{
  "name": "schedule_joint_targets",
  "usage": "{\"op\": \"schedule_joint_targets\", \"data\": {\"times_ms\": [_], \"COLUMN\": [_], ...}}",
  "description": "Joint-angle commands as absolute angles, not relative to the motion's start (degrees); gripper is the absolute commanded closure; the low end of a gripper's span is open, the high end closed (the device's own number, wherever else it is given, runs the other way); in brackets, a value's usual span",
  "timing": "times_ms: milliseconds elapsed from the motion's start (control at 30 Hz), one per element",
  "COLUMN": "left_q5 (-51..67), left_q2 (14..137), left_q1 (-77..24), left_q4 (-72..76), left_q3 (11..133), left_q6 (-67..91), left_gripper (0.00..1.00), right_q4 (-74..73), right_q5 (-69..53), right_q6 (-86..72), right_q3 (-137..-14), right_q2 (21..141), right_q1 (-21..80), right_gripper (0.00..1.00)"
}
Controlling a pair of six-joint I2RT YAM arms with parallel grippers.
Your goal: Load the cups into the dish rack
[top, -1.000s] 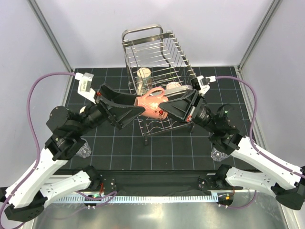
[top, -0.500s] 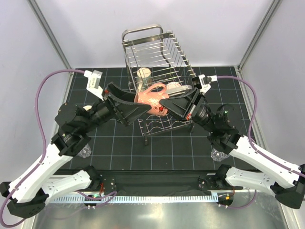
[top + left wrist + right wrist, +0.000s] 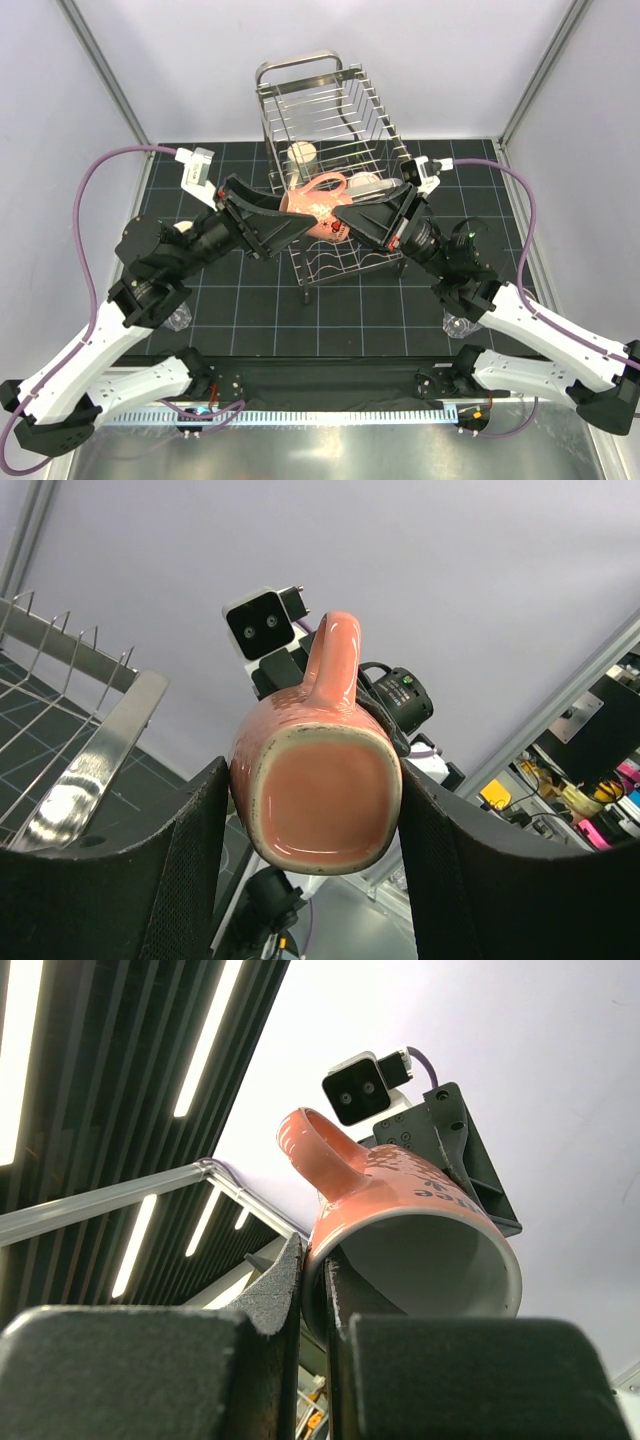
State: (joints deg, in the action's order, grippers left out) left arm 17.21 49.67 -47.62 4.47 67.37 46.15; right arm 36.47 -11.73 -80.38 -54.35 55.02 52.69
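Note:
A salmon pink mug (image 3: 316,206) hangs on its side in the air over the front of the steel wire dish rack (image 3: 298,72), handle up. My right gripper (image 3: 345,224) is shut on its rim, one finger inside the mouth, as the right wrist view (image 3: 315,1272) shows on the mug (image 3: 400,1210). My left gripper (image 3: 292,216) is closed round the mug's base (image 3: 318,802), a finger against each side (image 3: 314,780). A cream mug (image 3: 302,154) and another pale cup (image 3: 365,182) stand in the rack.
A clear glass tumbler (image 3: 178,318) lies on the black gridded mat by the left arm and another (image 3: 457,322) by the right arm. The rack's steel rail (image 3: 92,762) is just behind the left gripper. Frame posts stand at the mat's back corners.
My left gripper has moved slightly right from beside the mug and now has its fingers round the base. The mug, in my right gripper, has risen slightly toward the rack.

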Motion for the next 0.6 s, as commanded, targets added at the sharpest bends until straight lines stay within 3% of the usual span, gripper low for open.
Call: {"op": "schedule_joint_targets", "data": {"times_ms": [0, 167, 200, 333, 567], "left_q5": [15.82, 15.12, 15.20, 15.03, 14.41], "left_q2": [49.22, 49.39, 49.39, 49.31, 48.60], "left_q1": [-47.90, -47.99, -47.90, -47.99, -47.99], "left_q4": [7.56, 7.12, 7.03, 6.24, 4.05], "left_q3": [68.38, 69.17, 69.43, 70.05, 71.63], "left_q6": [46.32, 46.41, 46.41, 45.79, 44.04], "left_gripper": [0.67, 1.00, 1.00, 1.00, 1.00], "right_q4": [41.92, 40.35, 39.65, 34.39, 27.96], "right_q5": [-10.46, -10.72, -10.64, -10.20, -9.23], "right_q6": [-79.98, -78.31, -77.44, -73.67, -70.05], "right_q3": [-54.49, -54.32, -54.40, -55.63, -58.00], "right_q2": [54.14, 53.44, 52.83, 51.33, 49.13], "right_q1": [53.26, 53.26, 53.26, 53.17, 53.17], "right_gripper": [0.96, 0.96, 0.95, 0.72, 0.51]}}
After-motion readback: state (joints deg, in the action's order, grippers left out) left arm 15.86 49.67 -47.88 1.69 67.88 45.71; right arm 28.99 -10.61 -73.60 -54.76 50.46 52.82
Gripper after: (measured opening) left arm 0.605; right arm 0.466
